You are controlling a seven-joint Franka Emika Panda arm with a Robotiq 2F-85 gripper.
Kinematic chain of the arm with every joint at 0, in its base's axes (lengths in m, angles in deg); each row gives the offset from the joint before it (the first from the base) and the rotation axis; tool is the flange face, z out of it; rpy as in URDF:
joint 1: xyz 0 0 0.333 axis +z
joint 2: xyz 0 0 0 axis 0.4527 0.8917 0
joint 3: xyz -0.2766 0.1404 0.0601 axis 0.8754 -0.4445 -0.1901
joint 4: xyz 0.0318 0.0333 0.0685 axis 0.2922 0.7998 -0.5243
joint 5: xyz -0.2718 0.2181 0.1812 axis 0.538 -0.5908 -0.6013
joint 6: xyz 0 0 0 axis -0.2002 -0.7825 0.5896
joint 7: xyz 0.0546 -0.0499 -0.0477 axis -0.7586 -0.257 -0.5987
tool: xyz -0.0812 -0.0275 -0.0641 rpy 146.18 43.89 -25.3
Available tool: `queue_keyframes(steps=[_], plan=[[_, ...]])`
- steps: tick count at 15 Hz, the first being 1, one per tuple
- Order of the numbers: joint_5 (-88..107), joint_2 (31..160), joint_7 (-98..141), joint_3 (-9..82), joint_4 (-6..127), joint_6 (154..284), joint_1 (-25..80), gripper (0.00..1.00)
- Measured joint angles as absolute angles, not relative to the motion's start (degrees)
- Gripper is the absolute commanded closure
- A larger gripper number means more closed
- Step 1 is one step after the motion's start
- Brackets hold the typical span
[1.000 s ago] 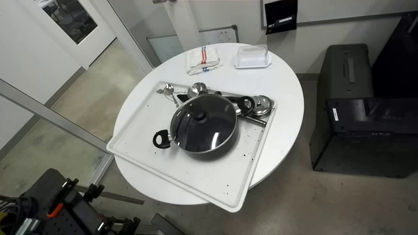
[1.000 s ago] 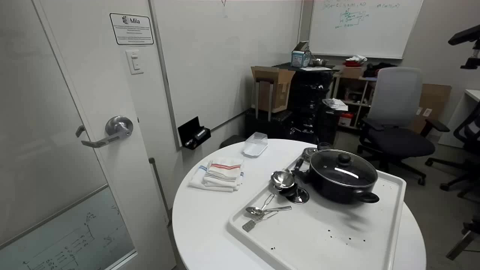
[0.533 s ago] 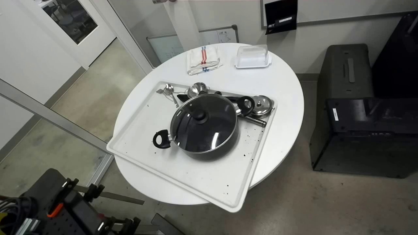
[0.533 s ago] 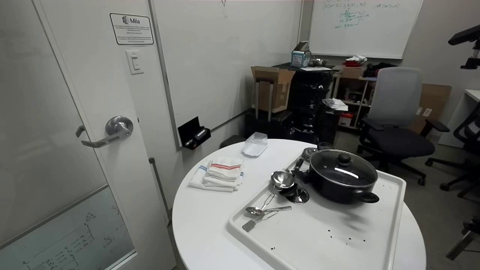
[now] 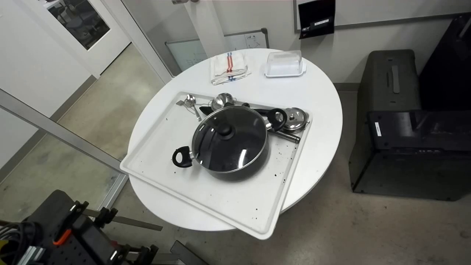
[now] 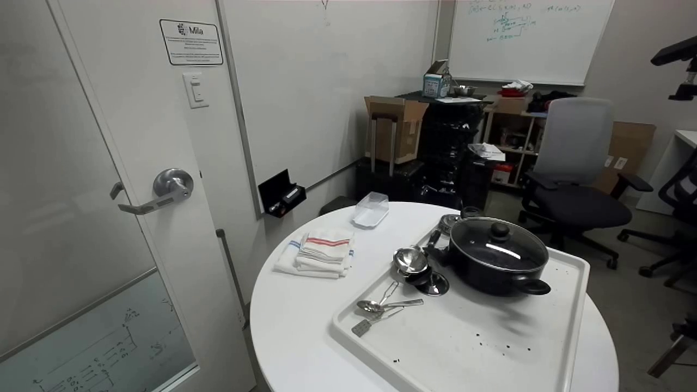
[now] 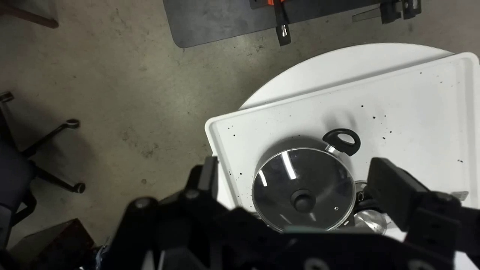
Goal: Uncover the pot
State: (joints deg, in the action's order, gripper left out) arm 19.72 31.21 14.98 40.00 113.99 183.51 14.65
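The black pot [image 5: 235, 176] stands on the white tray, and its dark body also shows in an exterior view [image 6: 479, 275]. A glass lid [image 5: 235, 151] with a dark knob [image 5: 223, 129] covers it; the lid is also in an exterior view [image 6: 490, 250] and the wrist view [image 7: 273, 187]. In the wrist view one side handle [image 7: 332, 138] of the pot shows. My gripper [image 7: 294, 157] is open and empty, its fingers wide apart on either side of the lid in that view, apparently above it. The lid's lower edge is hidden behind the gripper body. The gripper is out of both exterior views.
The tray [image 5: 206, 198] sits on a round white table [image 5: 320, 88]. Small metal utensils [image 6: 370, 306], a metal bowl [image 6: 411, 261] and a small lidded metal pot [image 5: 294, 118] lie close around the pot. Folded towels [image 5: 230, 65] and a clear container [image 5: 284, 63] stand behind.
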Motion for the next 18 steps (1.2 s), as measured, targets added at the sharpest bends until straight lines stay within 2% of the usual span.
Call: queue_keyframes(steps=[9,18], plan=[[19.7,49.9,13.6,40.4,107.0,184.7,17.5,0.0],[19.5,69.0,7.1,40.8,101.2,194.8,19.2,0.0]])
